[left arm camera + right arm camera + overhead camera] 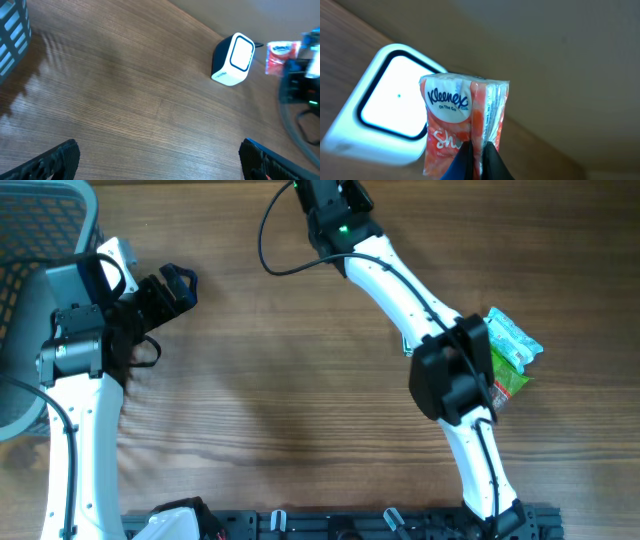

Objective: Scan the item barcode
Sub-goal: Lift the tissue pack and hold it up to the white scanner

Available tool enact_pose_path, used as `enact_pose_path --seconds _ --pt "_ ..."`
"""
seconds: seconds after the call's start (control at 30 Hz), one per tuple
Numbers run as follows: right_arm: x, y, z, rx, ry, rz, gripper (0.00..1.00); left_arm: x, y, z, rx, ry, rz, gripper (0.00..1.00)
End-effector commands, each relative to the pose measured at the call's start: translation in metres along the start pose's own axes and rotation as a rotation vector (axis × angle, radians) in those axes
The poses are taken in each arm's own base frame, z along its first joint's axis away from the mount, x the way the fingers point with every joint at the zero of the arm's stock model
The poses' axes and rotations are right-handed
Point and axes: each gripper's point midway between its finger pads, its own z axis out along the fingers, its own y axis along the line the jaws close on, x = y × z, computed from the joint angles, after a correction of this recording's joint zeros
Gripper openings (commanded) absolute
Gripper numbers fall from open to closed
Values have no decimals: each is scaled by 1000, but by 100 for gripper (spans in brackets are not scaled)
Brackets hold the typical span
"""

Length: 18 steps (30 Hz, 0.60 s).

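Closest to the right wrist camera, the right fingers (464, 162) are pinched almost together on the near edge of the tissue pack (462, 125), an orange-and-white Kleenex packet held end-on to the lens. Just behind the pack is the scanner (390, 107), a white-rimmed box with a bright window. The pack overlaps its right side, and whether the two touch cannot be told. A plain wall lies beyond.

In the left wrist view, the left fingers (55, 160) are spread wide with nothing between them, above the bare wooden tabletop (125, 90). Farther off, the scanner stands on the tabletop near its far edge. The blurred tissue pack is just to its right, against the dark end of the right arm (300, 80). A slatted basket (12, 35) fills the upper left corner.

From overhead, a green packet (510, 383) and a teal packet (515, 340) lie together on the right of the tabletop, partly under the right arm's elbow.
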Motion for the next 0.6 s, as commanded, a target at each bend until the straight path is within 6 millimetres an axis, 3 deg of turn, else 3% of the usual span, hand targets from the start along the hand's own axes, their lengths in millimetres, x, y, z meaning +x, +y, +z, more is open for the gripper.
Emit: enact_pose_path --seconds 0.0,0.37,0.57 --pt "13 11 20 86 40 -207 4 -6 -1 -2 0 -15 19 100" --pt "29 51 47 51 42 -386 5 -6 -1 -2 0 -15 18 100" --pt "28 48 48 73 39 -365 4 -6 -1 -2 0 -15 18 100"
